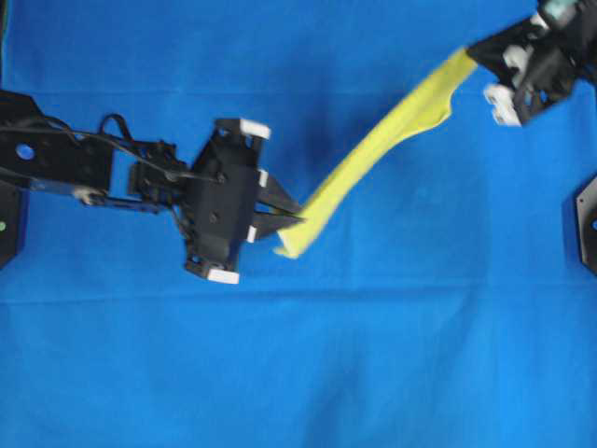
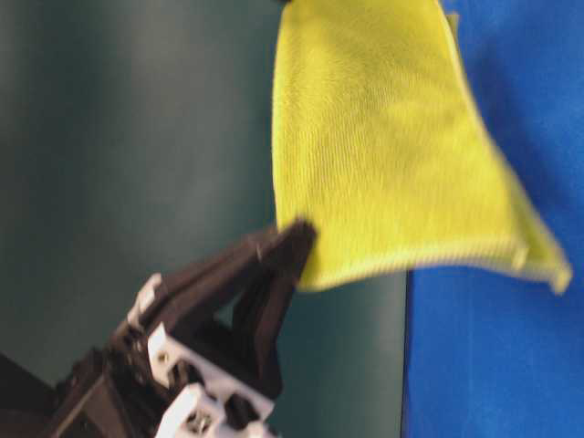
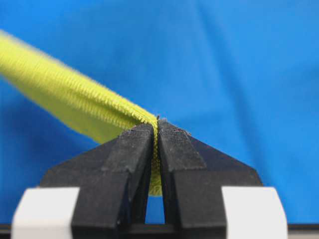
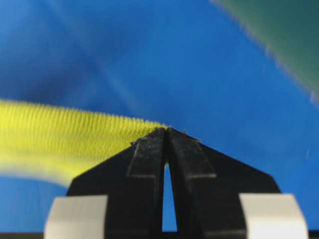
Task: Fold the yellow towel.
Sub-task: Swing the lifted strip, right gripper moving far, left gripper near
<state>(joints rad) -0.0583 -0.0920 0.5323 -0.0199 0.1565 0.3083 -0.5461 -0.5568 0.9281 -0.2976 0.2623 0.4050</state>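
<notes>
A: Where is the fuzzy bright yellow towel (image 1: 373, 154)?

B: Up in the air, stretched between both hands. The left hand (image 1: 294, 217) pinches one corner; the right hand (image 1: 476, 54) pinches the other, half cut off.

A: Below?

B: Blurry big blue cloth (image 1: 298, 373).

Towel (image 1: 373, 159) hung off the cloth (image 1: 298, 373), stretched diagonally btwn both grippers. L gripper (image 1: 297, 217) sat left of centre in overhead view, clamped on towel's lower-left corner; R gripper (image 1: 474, 54) was at upper right, pinching the opposite end. In table-level view towel (image 2: 383, 137) hung above and right of L gripper (image 2: 297, 239), cloth (image 2: 511, 365) behind it at right.
</notes>
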